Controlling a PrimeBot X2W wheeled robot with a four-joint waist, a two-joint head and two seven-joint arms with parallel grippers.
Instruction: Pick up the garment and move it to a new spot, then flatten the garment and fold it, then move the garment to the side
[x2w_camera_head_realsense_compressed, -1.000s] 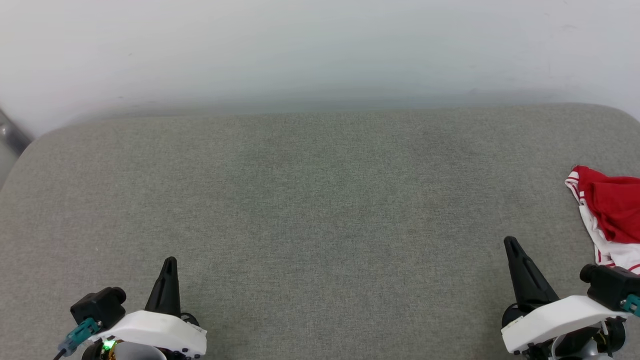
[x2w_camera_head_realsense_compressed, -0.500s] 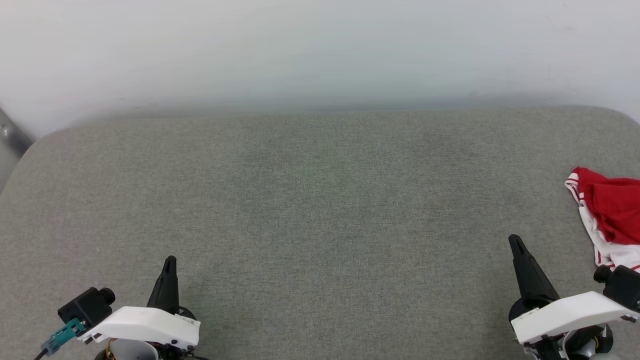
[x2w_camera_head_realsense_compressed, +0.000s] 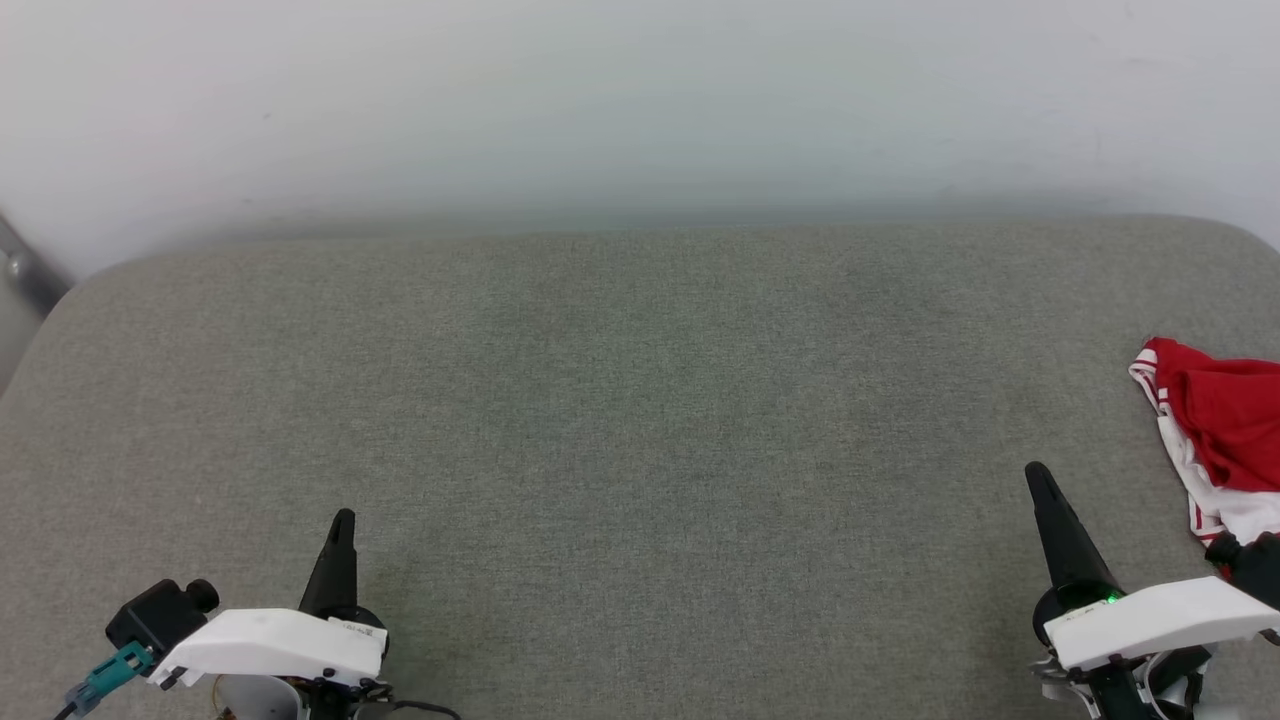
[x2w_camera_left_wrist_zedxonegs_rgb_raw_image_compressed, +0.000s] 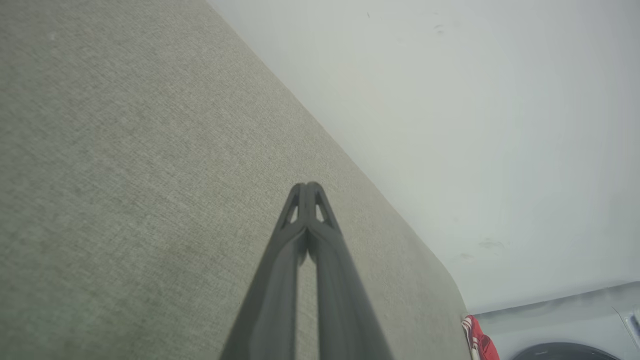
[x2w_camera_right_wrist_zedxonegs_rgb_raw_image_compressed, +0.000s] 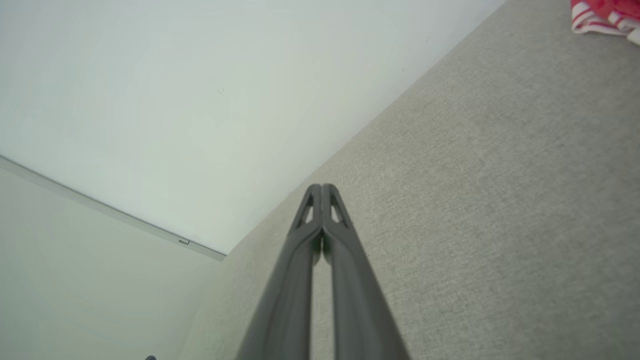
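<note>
Garment (x2w_camera_head_realsense_compressed: 1225, 420) bunched at the right edge of the grey padded surface (x2w_camera_head_realsense_compressed: 640, 400), near the right gripper (x2w_camera_head_realsense_compressed: 1038, 478), just right and farther; left gripper (x2w_camera_head_realsense_compressed: 341, 525) near-left, well apart; both claws pressed together; open surface between them runs to the far wall (x2w_camera_head_realsense_compressed: 640, 100).
</note>
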